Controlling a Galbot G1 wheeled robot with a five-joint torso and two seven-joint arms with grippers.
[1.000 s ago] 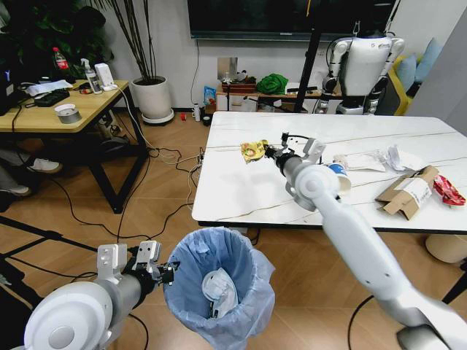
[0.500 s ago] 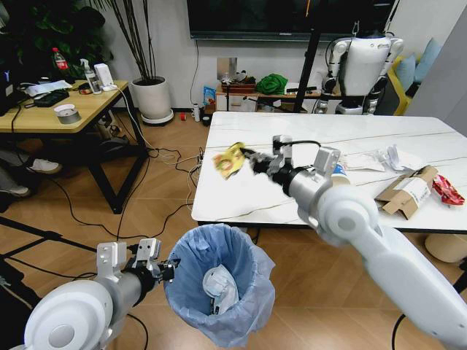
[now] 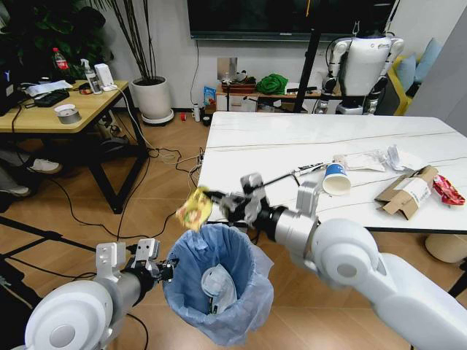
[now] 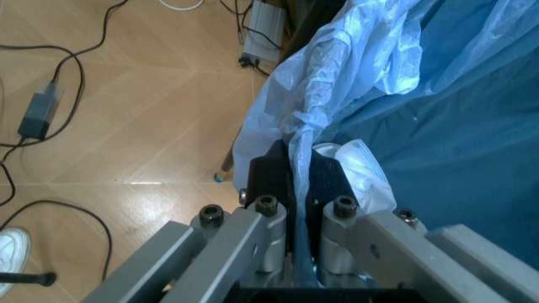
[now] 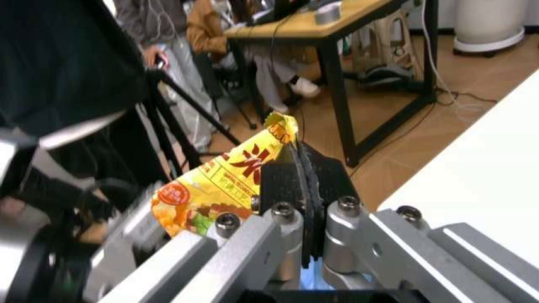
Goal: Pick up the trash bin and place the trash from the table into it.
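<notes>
**Yellow wrapper held at bin rim; most litter not yet cleared**

Left claw [image 3: 166,271] sits low at the bin's left side, closed on a fold of the liner at the rim; the wrist view confirms the blue film pinched flat between its black pads [image 4: 267,173]; the trash bin [image 3: 219,288] hangs just in front of the surface's near edge; it is round, lined with crinkled translucent blue plastic, and already holds white crumpled tissue.

Right claw [image 3: 213,203] is clamped on the yellow wrapper [image 3: 194,209], a glossy printed foil pouch, creased, held just above the bin's left rim and not yet released.

Judged progress: early to middle; one item inside, one at the mouth.

Remaining on the surface [image 3: 248,160], white marble-look with thin dark veins: a tipped paper cup [image 3: 336,179], clear wrappers [image 3: 363,160], a flattened cardboard box [image 3: 407,192], a shiny red wrapper [image 3: 447,190].
</notes>
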